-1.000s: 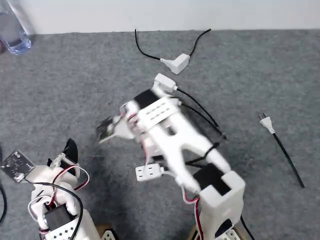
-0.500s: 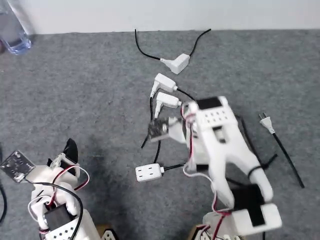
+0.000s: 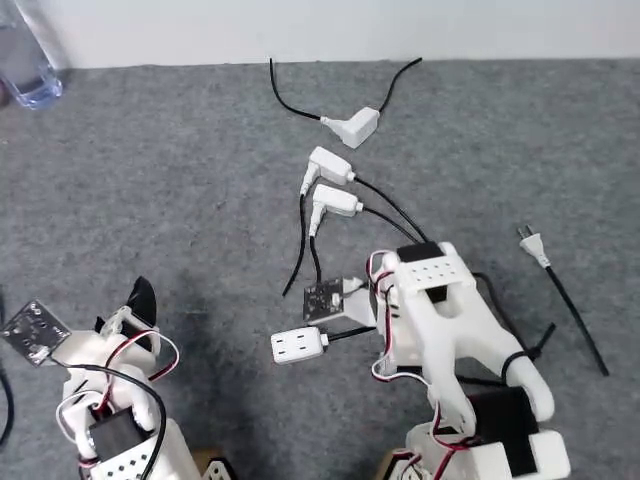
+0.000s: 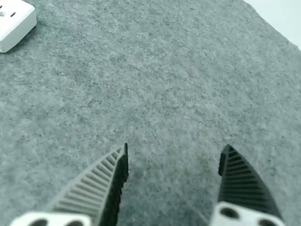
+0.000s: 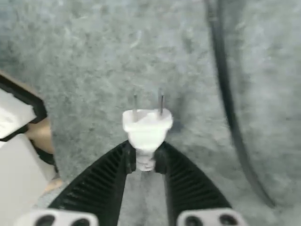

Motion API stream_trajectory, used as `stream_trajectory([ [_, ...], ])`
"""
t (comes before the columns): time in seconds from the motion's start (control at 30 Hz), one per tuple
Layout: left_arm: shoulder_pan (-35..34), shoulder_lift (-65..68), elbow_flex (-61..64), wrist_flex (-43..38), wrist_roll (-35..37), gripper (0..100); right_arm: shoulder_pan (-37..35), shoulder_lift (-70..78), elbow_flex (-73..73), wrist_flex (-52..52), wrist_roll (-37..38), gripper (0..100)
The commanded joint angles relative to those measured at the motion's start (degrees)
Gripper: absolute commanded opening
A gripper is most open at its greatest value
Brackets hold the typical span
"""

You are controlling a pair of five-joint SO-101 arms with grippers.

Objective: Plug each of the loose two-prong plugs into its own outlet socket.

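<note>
My right gripper [image 5: 145, 153] is just opening over the neck of a white two-prong plug [image 5: 147, 125], whose prongs point away over the grey carpet. In the high view the right arm [image 3: 440, 300] stands at the near right, just right of a white outlet socket [image 3: 299, 345]. Three more white sockets [image 3: 331, 165] [image 3: 336, 203] [image 3: 355, 127] lie farther back, with black cables. A loose plug [image 3: 531, 243] on a black cable lies at the far right. My left gripper [image 4: 175, 153] is open over bare carpet at the near left [image 3: 140, 298], with a white socket [image 4: 14, 21] off to one side.
Black cables [image 3: 300, 245] run across the middle of the carpet and under the right arm; one black cable [image 5: 225, 94] passes beside the plug under the right gripper. A clear plastic bottle [image 3: 22, 55] stands at the back left corner. A white wall edges the carpet at the back.
The right arm has swung from the left-middle to the right and drawn back toward the near edge, uncovering the two middle sockets. The left arm has kept still.
</note>
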Motion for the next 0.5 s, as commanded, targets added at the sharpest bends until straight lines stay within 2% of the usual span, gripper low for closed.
stream_trajectory([
  [0.0,0.26,-0.26,-0.40,0.26,-0.44,30,0.13,-2.86,1.58,-0.31,0.62,23.7],
  [0.1,0.26,-0.26,-0.40,0.26,-0.44,30,-2.24,-2.95,1.76,3.65,0.88,31.4],
  [0.27,0.26,-0.26,-0.40,0.26,-0.44,30,-8.40,-6.37,-3.34,10.07,0.62,30.2],
  [0.47,0.26,-0.26,-0.40,0.26,-0.44,30,-10.95,-12.35,-11.08,8.84,-0.97,30.2],
])
